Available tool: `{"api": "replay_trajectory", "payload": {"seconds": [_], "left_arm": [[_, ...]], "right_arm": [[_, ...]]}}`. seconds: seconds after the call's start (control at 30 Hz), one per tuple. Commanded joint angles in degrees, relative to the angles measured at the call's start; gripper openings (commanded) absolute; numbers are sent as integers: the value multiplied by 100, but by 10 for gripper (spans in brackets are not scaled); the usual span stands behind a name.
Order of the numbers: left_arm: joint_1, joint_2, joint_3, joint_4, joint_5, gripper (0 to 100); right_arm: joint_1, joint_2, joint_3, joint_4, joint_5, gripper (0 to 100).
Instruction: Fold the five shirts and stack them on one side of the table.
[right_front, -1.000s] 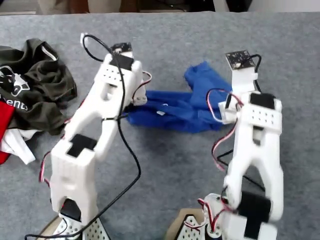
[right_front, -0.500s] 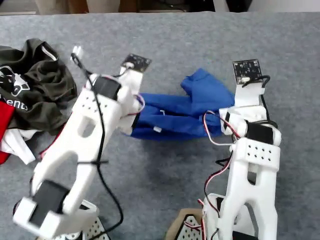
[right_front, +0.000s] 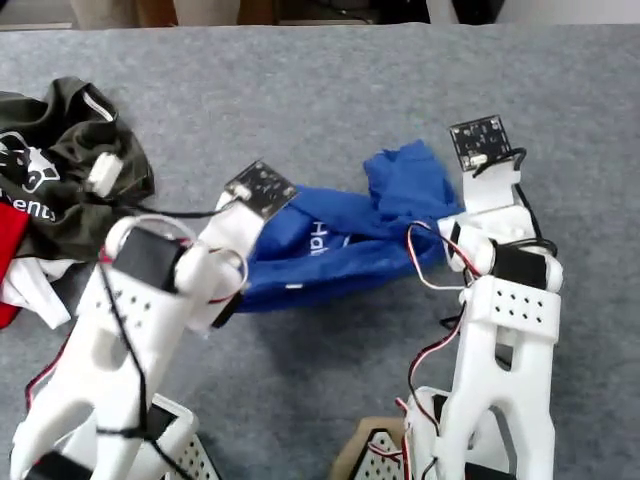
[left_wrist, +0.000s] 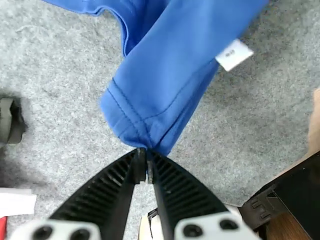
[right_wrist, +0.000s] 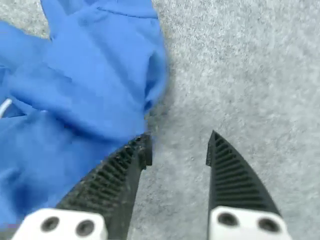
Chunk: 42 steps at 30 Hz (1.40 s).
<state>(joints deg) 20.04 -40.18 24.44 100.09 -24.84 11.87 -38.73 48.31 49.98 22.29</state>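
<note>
A crumpled blue shirt (right_front: 340, 235) lies across the middle of the grey table (right_front: 330, 90). My left gripper (left_wrist: 146, 165) is shut on a hemmed corner of the blue shirt (left_wrist: 165, 75), lifting it off the cloth; a white tag (left_wrist: 234, 54) hangs from the fabric. In the high view the left arm (right_front: 170, 290) holds the shirt's near-left end. My right gripper (right_wrist: 177, 147) stands open at the shirt's right edge, one finger (right_wrist: 131, 157) touching the blue shirt (right_wrist: 85, 90), the other over bare table. The right arm (right_front: 500, 280) stands on the right.
A heap of other shirts sits at the left edge: a dark olive one (right_front: 70, 160), with red (right_front: 8, 250) and white (right_front: 30, 285) cloth below it. The arm bases (right_front: 400, 450) stand at the near edge. Bare grey table lies at the back and right.
The left arm has pulled back toward the near-left, dragging and lifting the blue shirt's end with it, so the shirt stretched out. The right arm shifted slightly and stays at the shirt's right edge.
</note>
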Motion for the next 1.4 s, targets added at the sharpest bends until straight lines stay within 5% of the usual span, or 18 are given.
{"api": "replay_trajectory", "payload": {"seconds": [0.0,0.17,0.5,0.7,0.93,1.17,1.37], "left_arm": [[-44,-470,220,70,-53,18],[-88,-954,527,70,-53,18],[-1486,-1481,668,70,-404,18],[-1600,-1446,686,70,-404,18],[-1547,-1429,888,70,-404,18],[-1547,-1473,1240,70,-404,18],[-1547,-1437,1240,70,-413,18]], "right_arm": [[101,-189,-629,79,97,188],[101,101,-1604,536,273,188],[-215,3081,-4295,1670,475,188],[-840,4866,-5815,2760,818,188],[-1429,6554,-6563,2901,774,184],[-1024,7600,-7363,2919,571,2],[-338,7881,-8189,2936,615,5]]}}
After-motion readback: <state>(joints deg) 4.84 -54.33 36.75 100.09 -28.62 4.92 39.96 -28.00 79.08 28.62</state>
